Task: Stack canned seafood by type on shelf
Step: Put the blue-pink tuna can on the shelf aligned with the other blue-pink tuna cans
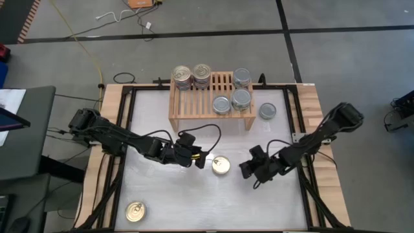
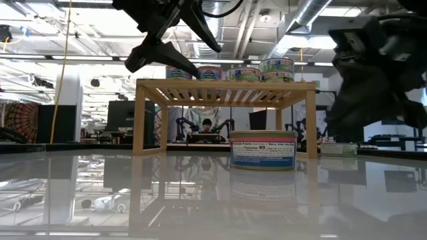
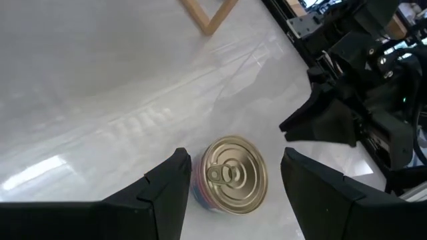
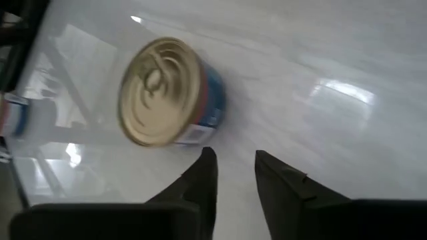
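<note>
Jaws parted and empty, the left gripper [image 1: 202,157] and right gripper [image 1: 246,169] flank a gold-topped can [image 1: 221,166] standing mid-table, neither touching it. Nearer, at the left corner, sits another gold can [image 1: 135,211]. Farther back, the wooden shelf [image 1: 194,107] carries stacked cans.

Glossy white table [image 1: 194,200], light-wood shelf [image 1: 194,110], shiny gold-topped metal can [image 1: 221,166]
</note>
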Robot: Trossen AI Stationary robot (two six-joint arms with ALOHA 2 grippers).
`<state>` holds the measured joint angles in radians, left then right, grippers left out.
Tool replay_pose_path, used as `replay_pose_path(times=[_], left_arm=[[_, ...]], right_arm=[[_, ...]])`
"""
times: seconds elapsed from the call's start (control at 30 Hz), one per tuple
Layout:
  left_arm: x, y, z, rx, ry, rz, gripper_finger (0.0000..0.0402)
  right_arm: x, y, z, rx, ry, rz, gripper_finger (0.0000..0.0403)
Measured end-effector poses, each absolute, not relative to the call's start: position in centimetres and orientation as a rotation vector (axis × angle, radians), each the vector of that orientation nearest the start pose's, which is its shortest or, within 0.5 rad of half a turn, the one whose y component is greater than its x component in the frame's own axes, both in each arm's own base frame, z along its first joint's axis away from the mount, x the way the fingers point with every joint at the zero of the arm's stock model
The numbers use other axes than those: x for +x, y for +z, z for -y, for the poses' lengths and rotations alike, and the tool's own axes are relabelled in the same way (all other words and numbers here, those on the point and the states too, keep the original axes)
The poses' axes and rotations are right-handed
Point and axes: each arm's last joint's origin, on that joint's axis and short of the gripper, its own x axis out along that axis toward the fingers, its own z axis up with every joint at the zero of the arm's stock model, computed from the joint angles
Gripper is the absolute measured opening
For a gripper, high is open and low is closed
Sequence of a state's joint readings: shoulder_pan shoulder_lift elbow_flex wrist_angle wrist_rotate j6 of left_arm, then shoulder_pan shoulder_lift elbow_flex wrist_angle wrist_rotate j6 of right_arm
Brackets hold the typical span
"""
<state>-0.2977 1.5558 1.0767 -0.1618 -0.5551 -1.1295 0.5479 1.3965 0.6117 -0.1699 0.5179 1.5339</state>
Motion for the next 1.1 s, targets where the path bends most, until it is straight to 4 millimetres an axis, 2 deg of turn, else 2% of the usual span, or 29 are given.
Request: replay_pose_path(times=[0.27,0.4,0.77,1.1], left_arm=[[32.4,25.2,8.4,-0.829,0.534,-0.383,0.0222],[32.4,25.1,8.4,-0.833,0.524,-0.393,0.0222],[32.4,25.0,8.5,-0.833,0.51,-0.427,0.0222],[32.3,24.9,8.6,-0.832,0.48,-0.465,0.0222]], right_arm=[[23.2,15.1,-11.4,1.015,-0.538,-0.563,0.0184],[23.9,14.7,-11.0,1.028,-0.552,-0.548,0.02],[25.8,14.1,-10.4,1.023,-0.488,-0.489,0.0192],[26.0,13.8,-9.4,1.001,-0.517,-0.517,0.0169]])
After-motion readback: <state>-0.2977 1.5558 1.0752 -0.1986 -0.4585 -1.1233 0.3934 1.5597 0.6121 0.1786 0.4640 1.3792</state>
